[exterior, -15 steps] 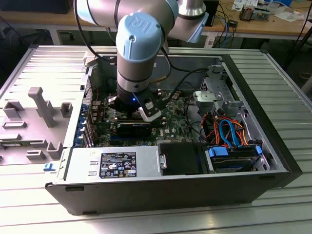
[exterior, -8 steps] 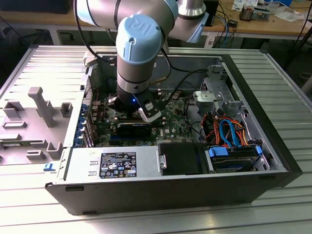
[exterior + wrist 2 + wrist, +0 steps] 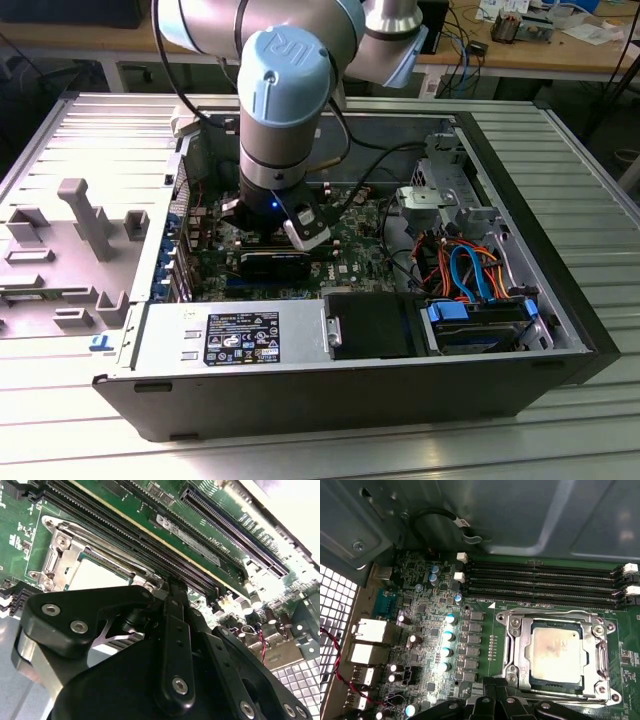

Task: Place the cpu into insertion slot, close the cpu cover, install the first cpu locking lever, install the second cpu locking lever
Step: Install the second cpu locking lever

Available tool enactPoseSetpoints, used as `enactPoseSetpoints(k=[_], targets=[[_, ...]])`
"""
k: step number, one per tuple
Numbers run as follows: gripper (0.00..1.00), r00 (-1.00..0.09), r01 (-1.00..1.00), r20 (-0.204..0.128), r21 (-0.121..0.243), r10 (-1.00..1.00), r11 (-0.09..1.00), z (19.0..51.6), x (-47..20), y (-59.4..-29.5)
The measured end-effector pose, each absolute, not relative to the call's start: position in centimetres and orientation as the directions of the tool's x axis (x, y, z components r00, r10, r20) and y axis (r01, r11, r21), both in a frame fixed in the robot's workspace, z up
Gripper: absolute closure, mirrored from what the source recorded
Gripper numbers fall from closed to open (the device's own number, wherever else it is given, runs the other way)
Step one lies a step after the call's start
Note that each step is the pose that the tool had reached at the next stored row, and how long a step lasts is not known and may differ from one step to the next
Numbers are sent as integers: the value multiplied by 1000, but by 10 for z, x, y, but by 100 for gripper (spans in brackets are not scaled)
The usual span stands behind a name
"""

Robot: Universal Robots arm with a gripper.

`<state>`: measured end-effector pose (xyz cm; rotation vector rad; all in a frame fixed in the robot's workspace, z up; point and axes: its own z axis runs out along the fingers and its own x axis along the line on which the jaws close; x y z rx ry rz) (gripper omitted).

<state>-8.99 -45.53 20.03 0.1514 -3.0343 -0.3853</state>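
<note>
One robot arm reaches down into an open computer case that lies on a ribbed metal counter. Its wrist hangs over the green motherboard, and the gripper sits low among the components there, near a long black card seen in the exterior view.

In the first wrist view the cpu, with its dull silver top, lies seated flat in the insertion slot. The cpu cover is folded down around the chip, its square window framing the metal top. Long black memory slots run just beside the socket, between it and the case wall. Whether either locking lever is latched cannot be told.

In the second wrist view the black linkage of the gripper stands just next to the socket's silver frame, with the chip's pale top visible through the window. The fingers are closed, but I cannot tell whether they touch anything.

Toward the exterior view's left, a grey fixture plate with moulded holders lies on the counter beside the case.
</note>
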Motion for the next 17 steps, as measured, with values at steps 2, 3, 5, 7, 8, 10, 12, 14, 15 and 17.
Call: enactPoseSetpoints(k=[2,3,5,7,8,10,12,14,15,17], targets=[[89,-992,-88,66,254,-108,963,209,-90,-455],[89,-992,-88,66,254,-108,963,214,-90,-455],[89,-992,-88,66,254,-108,963,221,-90,-455],[89,-992,-88,66,254,-108,963,226,-90,-455],[89,-992,-88,66,254,-108,963,226,-90,-455],[89,-992,-88,66,254,-108,963,226,-90,-455],[89,-992,-88,66,254,-108,963,227,-90,-455],[89,-992,-88,66,254,-108,963,227,-90,-455],[89,-992,-88,66,254,-108,963,227,-90,-455],[89,-992,-88,66,254,-108,963,227,-90,-455]])
